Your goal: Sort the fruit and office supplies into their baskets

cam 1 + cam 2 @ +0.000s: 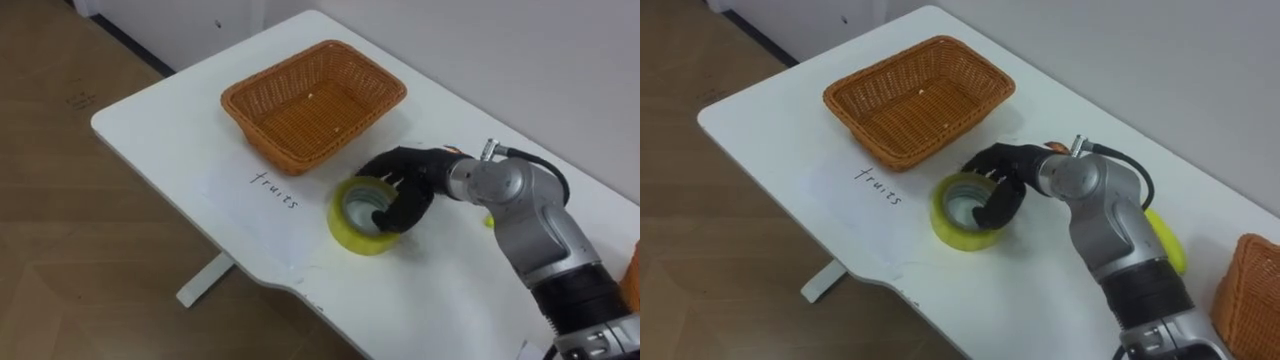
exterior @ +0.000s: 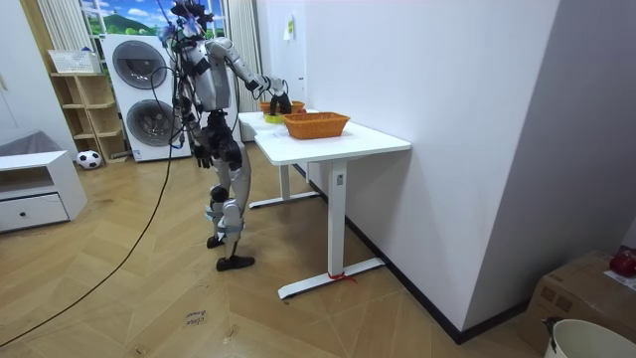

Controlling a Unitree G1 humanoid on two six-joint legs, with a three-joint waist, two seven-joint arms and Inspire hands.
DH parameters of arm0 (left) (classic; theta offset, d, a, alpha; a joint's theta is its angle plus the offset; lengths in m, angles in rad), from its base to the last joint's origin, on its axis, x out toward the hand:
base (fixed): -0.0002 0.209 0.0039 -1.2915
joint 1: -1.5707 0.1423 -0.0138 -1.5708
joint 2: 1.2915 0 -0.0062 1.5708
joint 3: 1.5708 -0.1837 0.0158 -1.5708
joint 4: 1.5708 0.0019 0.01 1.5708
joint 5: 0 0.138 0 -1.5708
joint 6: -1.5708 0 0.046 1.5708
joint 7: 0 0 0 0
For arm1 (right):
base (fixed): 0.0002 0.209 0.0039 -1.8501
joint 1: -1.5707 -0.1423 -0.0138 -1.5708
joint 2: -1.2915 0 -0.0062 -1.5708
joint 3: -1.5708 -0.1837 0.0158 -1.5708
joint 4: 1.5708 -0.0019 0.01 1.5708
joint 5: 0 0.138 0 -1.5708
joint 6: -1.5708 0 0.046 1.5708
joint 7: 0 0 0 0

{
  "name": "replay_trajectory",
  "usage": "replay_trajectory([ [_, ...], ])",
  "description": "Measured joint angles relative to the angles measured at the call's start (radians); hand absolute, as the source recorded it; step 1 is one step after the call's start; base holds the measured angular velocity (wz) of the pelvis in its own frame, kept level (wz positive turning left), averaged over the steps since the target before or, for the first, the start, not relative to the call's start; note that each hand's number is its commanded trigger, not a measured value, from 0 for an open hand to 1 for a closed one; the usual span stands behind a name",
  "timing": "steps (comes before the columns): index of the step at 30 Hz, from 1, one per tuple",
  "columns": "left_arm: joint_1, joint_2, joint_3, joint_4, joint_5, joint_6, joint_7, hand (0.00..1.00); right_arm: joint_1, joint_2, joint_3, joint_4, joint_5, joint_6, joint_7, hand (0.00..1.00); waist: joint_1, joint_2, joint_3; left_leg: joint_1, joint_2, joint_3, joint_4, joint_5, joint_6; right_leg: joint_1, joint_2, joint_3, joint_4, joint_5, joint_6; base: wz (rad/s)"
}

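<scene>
In the room view a white cabinet (image 2: 35, 189) stands at the left on the wooden floor (image 2: 149, 288); next come a football (image 2: 87, 158), an open shelf (image 2: 84, 104) and two stacked washing machines (image 2: 139, 94); the robot stands at the white table (image 2: 348, 145), which is set against the wall, its right arm reaching out over it; a cardboard box (image 2: 581, 288) sits far right. On the tabletop the wicker basket (image 1: 313, 103) lies leftmost, its woven bottom bare; a handwritten word (image 1: 273, 189) is on the table before it; right of that the yellow tape roll (image 1: 360, 218) lies flat; the right hand (image 1: 408, 178) is closing on its far wall, fingers curled over the rim and into the hole; a yellow fruit (image 1: 1167, 243) lies behind the forearm; a second basket (image 1: 1246, 300) shows at the right edge, its inside hidden.
</scene>
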Motion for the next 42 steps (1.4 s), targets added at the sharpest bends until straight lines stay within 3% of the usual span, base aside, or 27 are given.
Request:
replay_trajectory([
  [5, -0.004, 0.000, 0.000, 0.015, 0.000, 0.000, 0.005, 0.00, 0.001, -0.002, 0.006, 0.005, -0.004, 0.022, 0.039, 1.00, 0.005, -0.001, 0.0008, 0.000, 0.001, 0.006, 0.000, 0.000, 0.000, -0.004, 0.000, 0.000, 0.000, 0.000, 0.000, -0.03],
  [18, -0.035, 0.004, 0.000, 0.049, -0.001, -0.003, 0.007, 0.00, 0.001, -0.004, 0.020, 0.005, -0.045, 0.032, 0.067, 1.00, 0.009, -0.008, 0.0016, 0.000, 0.002, 0.011, 0.000, 0.000, 0.000, -0.010, 0.000, 0.004, 0.001, 0.000, 0.000, -0.01],
  [23, -0.046, 0.009, 0.000, 0.063, -0.001, -0.003, 0.007, 0.00, 0.000, -0.004, 0.021, 0.005, -0.045, 0.034, 0.067, 1.00, 0.015, -0.018, 0.0056, 0.002, 0.003, 0.013, -0.002, 0.000, 0.000, -0.011, 0.001, 0.005, 0.001, 0.000, 0.000, 0.00],
  [29, -0.065, 0.018, -0.001, 0.104, -0.002, -0.006, 0.007, 0.00, 0.000, -0.004, 0.031, 0.013, -0.044, 0.033, 0.065, 1.00, 0.018, -0.019, 0.0069, 0.013, 0.004, 0.014, -0.005, 0.000, 0.000, -0.002, 0.002, 0.007, 0.000, 0.000, 0.000, 0.00],
  [33, -0.074, 0.022, -0.001, 0.104, -0.002, -0.006, 0.009, 0.00, 0.000, -0.004, 0.046, 0.012, -0.042, 0.029, 0.037, 1.00, 0.021, -0.018, 0.0080, 0.017, 0.008, 0.027, -0.009, 0.000, -0.001, -0.004, 0.007, 0.033, 0.000, 0.001, -0.002, -0.08],
  [42, -0.067, 0.018, -0.001, 0.054, 0.000, -0.020, 0.041, 0.00, 0.019, -0.005, 0.047, -0.056, -0.036, 0.009, 0.000, 1.00, 0.012, -0.005, 0.0124, 0.001, 0.016, 0.047, -0.009, -0.001, -0.004, -0.025, 0.015, 0.057, 0.001, 0.005, -0.009, -0.07],
])
